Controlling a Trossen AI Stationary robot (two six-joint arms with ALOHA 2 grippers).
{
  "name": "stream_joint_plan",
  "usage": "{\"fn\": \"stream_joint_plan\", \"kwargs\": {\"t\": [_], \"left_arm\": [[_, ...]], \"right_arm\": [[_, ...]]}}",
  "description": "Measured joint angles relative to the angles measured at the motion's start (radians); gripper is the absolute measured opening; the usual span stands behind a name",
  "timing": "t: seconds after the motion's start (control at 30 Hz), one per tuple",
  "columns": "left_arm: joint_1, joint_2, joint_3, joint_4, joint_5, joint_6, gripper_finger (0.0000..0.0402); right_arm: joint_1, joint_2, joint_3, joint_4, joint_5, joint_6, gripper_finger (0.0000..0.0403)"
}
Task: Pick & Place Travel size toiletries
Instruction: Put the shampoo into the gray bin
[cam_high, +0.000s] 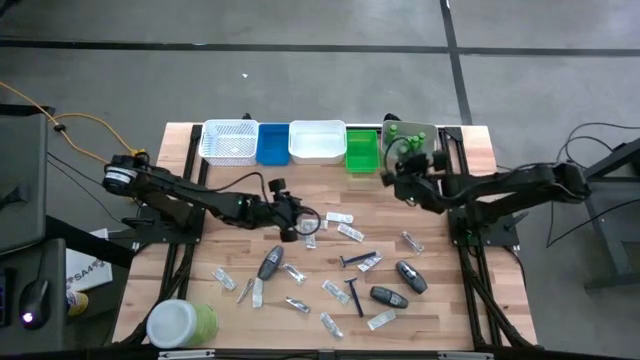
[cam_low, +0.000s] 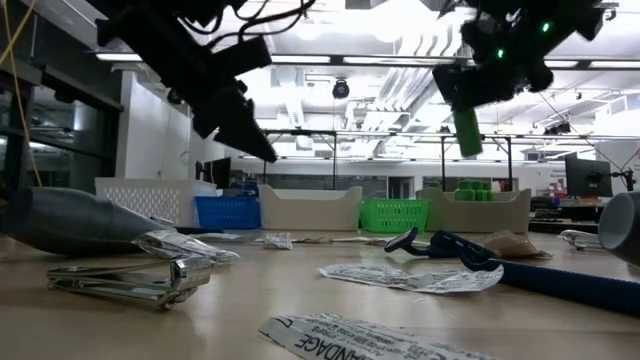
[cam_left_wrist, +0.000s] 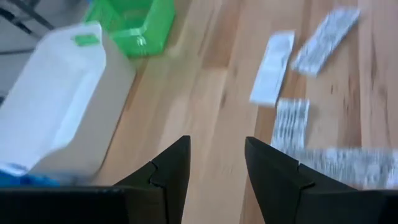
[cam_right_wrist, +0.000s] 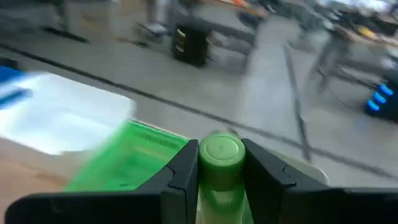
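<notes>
we see the surface (cam_high: 200, 225) from above with trays along its 12 o'clock edge: a white basket (cam_high: 229, 141), a blue tray (cam_high: 272, 143), a white tray (cam_high: 317, 140), a green tray (cam_high: 362, 150) and a beige tray (cam_high: 425, 136) holding green bottles (cam_high: 395, 129). a big jar (cam_high: 182, 324) sits at 7 o'clock. the right arm reaches in from 3 o'clock; its end effector (cam_right_wrist: 219, 169) is clamped on a green bottle (cam_right_wrist: 220, 163), held in the air near the green and beige trays. the left arm comes from 9 o'clock; its end effector (cam_left_wrist: 216, 163) hangs over the middle with its fingers apart and nothing between them, sachets (cam_left_wrist: 272, 59) just beyond it. more sachets (cam_high: 340, 218), razors (cam_high: 354, 295) and grey ovals (cam_high: 270, 263) lie scattered from the centre toward 6 o'clock.
</notes>
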Motion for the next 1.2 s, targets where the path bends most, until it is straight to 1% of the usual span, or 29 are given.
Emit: {"fn": "stream_joint_plan", "kwargs": {"t": [0.07, 0.13, 0.37, 0.5, 0.67, 0.77, 0.93, 1.07, 1.2], "left_arm": [[0.0, -0.014, -0.011, -0.011, 0.0, 0.0, 0.0152], [0.0, -0.013, -0.011, -0.006, 0.0, 0.0, 0.0152], [0.0, -0.013, -0.011, -0.005, 0.007, 0.0, 0.0152], [0.0, -0.013, -0.011, -0.005, 0.009, 0.0, 0.0152], [0.0, -0.013, -0.011, -0.008, 0.026, 0.0, 0.0152], [0.0, -0.013, -0.011, -0.009, 0.026, 0.0, 0.0152], [0.0, -0.013, -0.011, -0.008, 0.042, 0.0, 0.0152], [0.0, -0.013, -0.011, -0.006, 0.042, 0.0, 0.0152], [0.0, -0.013, -0.01, -0.003, 0.043, 0.0, 0.0152]], "right_arm": [[-0.043, 0.001, -0.004, -0.034, 0.002, 0.025, 0.0086], [-0.086, 0.014, 0.0, 0.002, -0.004, -0.003, 0.0086], [-0.232, 0.076, 0.0, 0.176, -0.15, -0.158, 0.0086], [-0.306, 0.13, -0.002, 0.283, -0.208, -0.233, 0.0086], [-0.386, 0.17, -0.077, 0.548, -0.327, -0.338, 0.0086], [-0.431, 0.175, -0.117, 0.648, -0.366, -0.37, 0.0086], [-0.473, 0.177, -0.185, 0.775, -0.462, -0.4, 0.0086], [-0.486, 0.177, -0.233, 0.849, -0.47, -0.414, 0.0086], [-0.5, 0.178, -0.271, 0.906, -0.506, -0.413, 0.0086]]}}
